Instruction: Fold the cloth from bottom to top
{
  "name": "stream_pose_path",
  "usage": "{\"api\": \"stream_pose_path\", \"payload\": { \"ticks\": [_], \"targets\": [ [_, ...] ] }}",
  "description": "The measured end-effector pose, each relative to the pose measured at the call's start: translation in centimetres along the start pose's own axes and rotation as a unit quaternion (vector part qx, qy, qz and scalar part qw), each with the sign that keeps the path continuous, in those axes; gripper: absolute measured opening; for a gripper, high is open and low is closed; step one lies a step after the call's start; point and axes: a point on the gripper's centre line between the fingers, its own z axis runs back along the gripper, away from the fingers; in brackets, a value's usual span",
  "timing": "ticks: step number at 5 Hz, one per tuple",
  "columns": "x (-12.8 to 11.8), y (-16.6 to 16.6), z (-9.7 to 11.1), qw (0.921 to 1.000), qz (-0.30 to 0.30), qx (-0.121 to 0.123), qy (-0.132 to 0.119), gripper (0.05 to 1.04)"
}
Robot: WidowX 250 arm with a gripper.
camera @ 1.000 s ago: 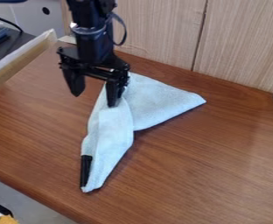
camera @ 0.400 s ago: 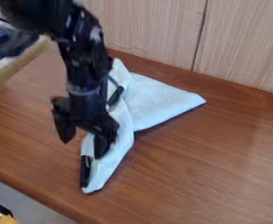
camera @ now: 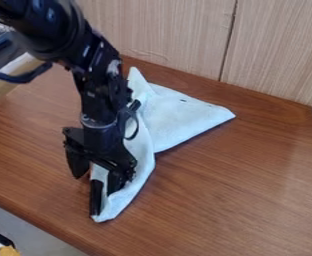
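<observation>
Near the bottom of the cloth (camera: 179,120) | end effector (camera: 95,184), spread wide, is lower than before | fold grab likely next

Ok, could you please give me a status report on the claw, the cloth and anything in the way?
Claw open, at near end of cloth. Cloth askew on table. Black strip at its near end, possible snag.

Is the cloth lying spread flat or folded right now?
Partly folded, not spread flat: the cloth narrows into a long strip that meets a wide triangular flap at a crease.
</observation>
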Motion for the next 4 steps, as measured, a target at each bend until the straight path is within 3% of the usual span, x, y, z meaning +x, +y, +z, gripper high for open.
{"api": "stream_pose_path", "payload": {
  "ticks": [2, 4],
  "targets": [
    [0.05, 0.08, -0.23, 0.9998, 0.013, 0.009, -0.009, 0.482],
    [-0.5, 0.75, 0.08, 0.999, 0.041, -0.007, -0.017, 0.155]
  ]
}}
